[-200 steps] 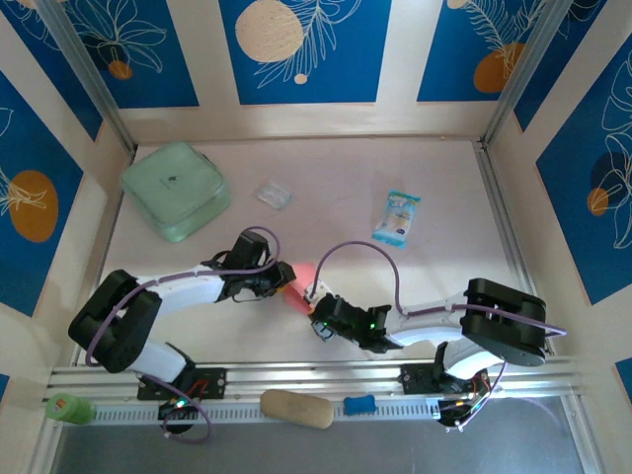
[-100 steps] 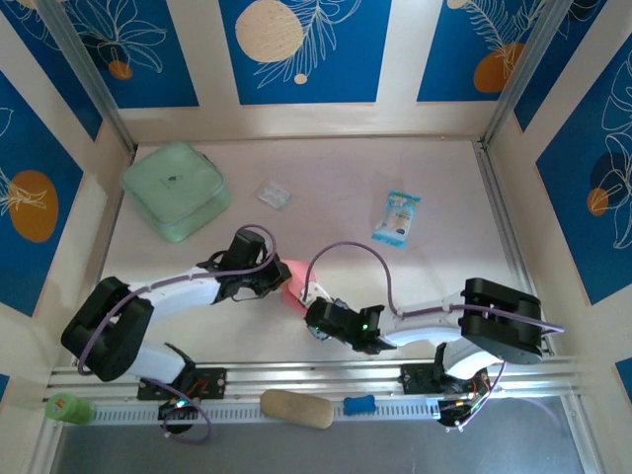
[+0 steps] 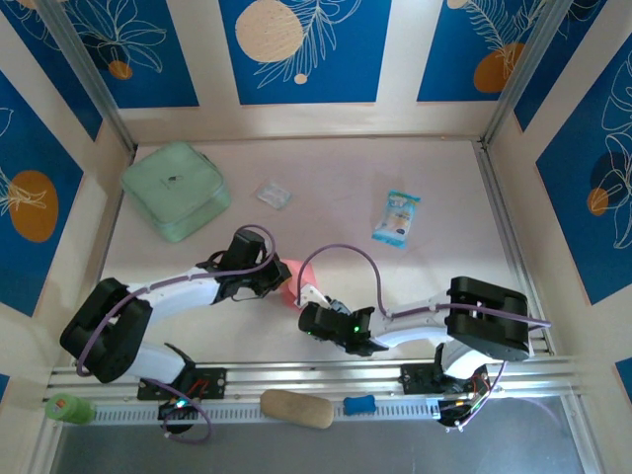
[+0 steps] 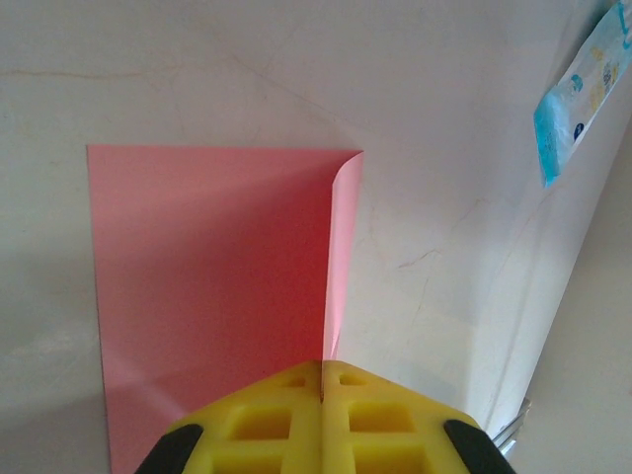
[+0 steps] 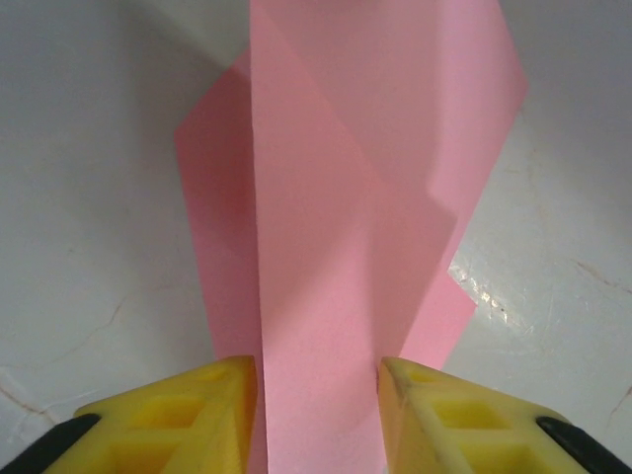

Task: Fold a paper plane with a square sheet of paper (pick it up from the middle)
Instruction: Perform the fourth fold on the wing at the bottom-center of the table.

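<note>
The square sheet of paper [image 3: 290, 274] is salmon pink and partly folded, lying on the table between my two grippers. In the left wrist view one flap [image 4: 343, 247] stands up on edge from the flat part [image 4: 207, 296]. My left gripper [image 4: 323, 380] is shut on that upright flap's near end. In the top view the left gripper [image 3: 274, 283] sits at the paper's left side. My right gripper [image 5: 318, 395] is open, its yellow fingers [image 5: 197, 405] standing either side of a folded pink strip [image 5: 326, 296]. From above, the right gripper [image 3: 307, 314] is just below the paper.
A mint-green pouch [image 3: 176, 190] lies at the back left, a small clear wrapper [image 3: 275, 194] beside it, and a blue-and-white snack packet [image 3: 396, 216] at the back right. On the near rail are a tan block [image 3: 296, 409], a blue piece [image 3: 359, 404] and a green item [image 3: 67, 408].
My left gripper has closed on the paper's raised flap. My right gripper has opened and stayed at the near side of the paper.
</note>
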